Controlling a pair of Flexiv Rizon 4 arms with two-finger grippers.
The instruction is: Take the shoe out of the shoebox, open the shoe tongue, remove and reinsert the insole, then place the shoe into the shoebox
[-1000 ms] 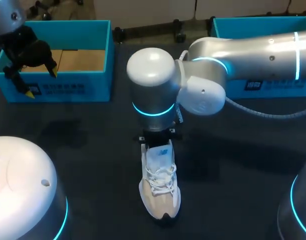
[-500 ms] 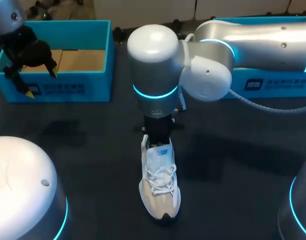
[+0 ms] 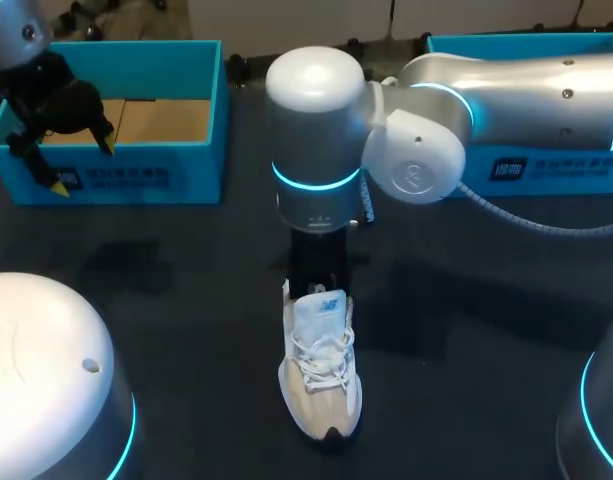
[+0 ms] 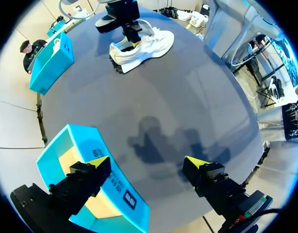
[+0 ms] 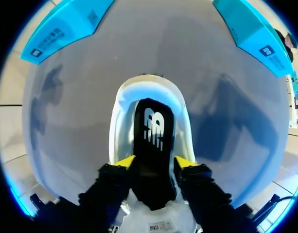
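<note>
A white and beige shoe stands on the dark table, toe towards me. My right gripper hovers over its heel opening, open, yellow tips on either side of the black insole that lies in the shoe. In the head view that gripper is mostly hidden under its own wrist. My left gripper hangs open and empty over the front wall of the left blue shoebox. In the left wrist view its fingers are wide apart above the box, with the shoe far ahead.
A second blue box stands at the back right behind my right arm. The left shoebox shows a bare cardboard-coloured floor. Open dark table lies between the boxes and the shoe, and on both sides of the shoe.
My right gripper has gone from shut to open over the heel, and its wrist has lifted back a little. The shoe and my left arm have stayed put.
</note>
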